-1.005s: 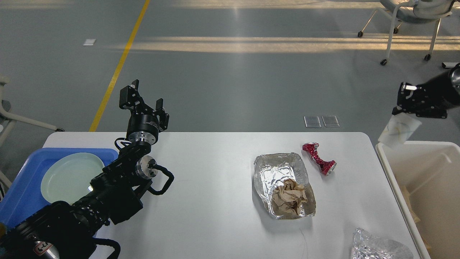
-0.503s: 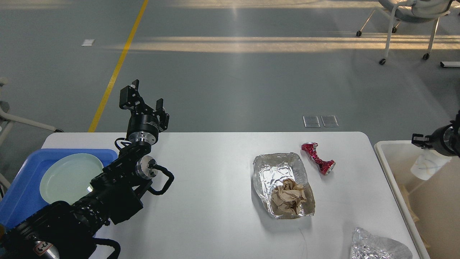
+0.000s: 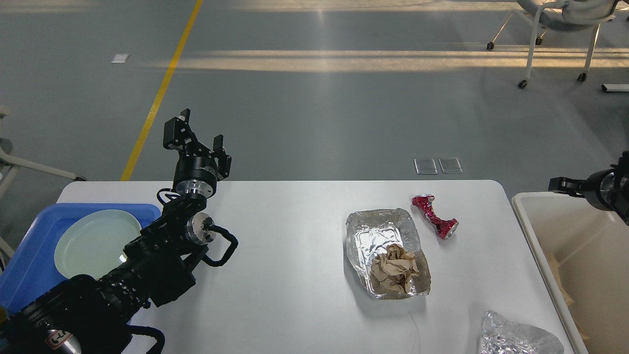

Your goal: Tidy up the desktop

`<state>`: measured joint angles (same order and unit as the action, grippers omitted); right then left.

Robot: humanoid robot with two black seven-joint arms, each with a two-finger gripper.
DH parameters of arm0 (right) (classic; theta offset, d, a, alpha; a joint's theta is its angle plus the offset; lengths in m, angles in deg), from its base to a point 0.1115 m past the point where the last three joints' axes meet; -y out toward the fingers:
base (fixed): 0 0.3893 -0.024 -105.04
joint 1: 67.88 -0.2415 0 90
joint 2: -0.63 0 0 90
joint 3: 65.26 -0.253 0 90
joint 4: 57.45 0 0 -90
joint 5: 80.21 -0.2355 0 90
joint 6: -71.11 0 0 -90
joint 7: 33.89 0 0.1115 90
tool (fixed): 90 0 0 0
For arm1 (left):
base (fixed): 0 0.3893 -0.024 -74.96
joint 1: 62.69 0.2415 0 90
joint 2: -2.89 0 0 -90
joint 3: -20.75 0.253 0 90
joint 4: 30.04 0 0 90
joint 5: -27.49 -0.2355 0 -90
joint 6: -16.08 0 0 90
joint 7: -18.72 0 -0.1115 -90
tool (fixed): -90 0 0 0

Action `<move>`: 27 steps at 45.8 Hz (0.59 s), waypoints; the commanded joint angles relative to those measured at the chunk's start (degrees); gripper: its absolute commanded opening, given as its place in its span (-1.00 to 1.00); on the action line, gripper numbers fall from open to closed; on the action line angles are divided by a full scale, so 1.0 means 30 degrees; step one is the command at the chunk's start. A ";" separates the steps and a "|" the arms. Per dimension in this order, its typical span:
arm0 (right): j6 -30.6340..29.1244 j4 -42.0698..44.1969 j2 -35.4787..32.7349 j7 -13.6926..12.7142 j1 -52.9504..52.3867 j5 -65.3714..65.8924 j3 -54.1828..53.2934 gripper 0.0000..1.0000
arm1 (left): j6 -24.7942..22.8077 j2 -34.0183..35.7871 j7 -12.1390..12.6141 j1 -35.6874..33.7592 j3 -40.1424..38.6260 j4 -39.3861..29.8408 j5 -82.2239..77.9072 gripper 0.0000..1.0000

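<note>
The white desktop (image 3: 295, 236) fills the lower part of the head view. A foil tray (image 3: 381, 236) lies right of its middle with a crumpled brown paper ball (image 3: 395, 269) inside. A crushed red can (image 3: 436, 216) lies just beyond the tray, and a crumpled foil sheet (image 3: 516, 339) sits at the near right corner. My left gripper (image 3: 199, 136) is raised over the far left edge, open and empty. Only the tip of my right gripper (image 3: 565, 185) shows at the right edge, above the bin's far rim; its fingers cannot be told apart.
An off-white bin (image 3: 540, 255) stands against the desktop's right side with some paper scraps in it. A blue tray (image 3: 24, 265) holding a pale green plate (image 3: 96, 241) sits at the left edge, partly under my left arm. Wheeled chairs stand on the floor far right.
My right gripper dropped from high over the bin to its far rim. The clear plastic cup it carried is no longer in view. The left arm has not moved.
</note>
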<state>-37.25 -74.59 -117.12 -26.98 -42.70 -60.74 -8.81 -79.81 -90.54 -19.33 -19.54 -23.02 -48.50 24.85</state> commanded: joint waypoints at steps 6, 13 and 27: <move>-0.0266 -0.3509 -0.0475 0.0013 -0.2208 -0.0015 -0.2646 1.00 | 0.0000 0.0000 0.0000 0.0000 0.0000 0.0000 0.0000 0.98; -0.2049 -0.7964 -0.1911 -0.0016 -0.6277 -0.0015 -0.2090 1.00 | 0.0000 0.0000 0.0000 0.0000 0.0000 0.0000 0.0000 0.98; -1.1773 -1.2069 -0.2088 0.0013 -1.5624 -0.0044 -0.1386 1.00 | 0.0000 0.0000 0.0000 0.0000 0.0000 0.0000 0.0000 0.98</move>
<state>-61.62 -107.84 -123.37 -27.01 -79.59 -60.79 -12.64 -79.81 -90.54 -19.33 -19.54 -23.02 -48.50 24.85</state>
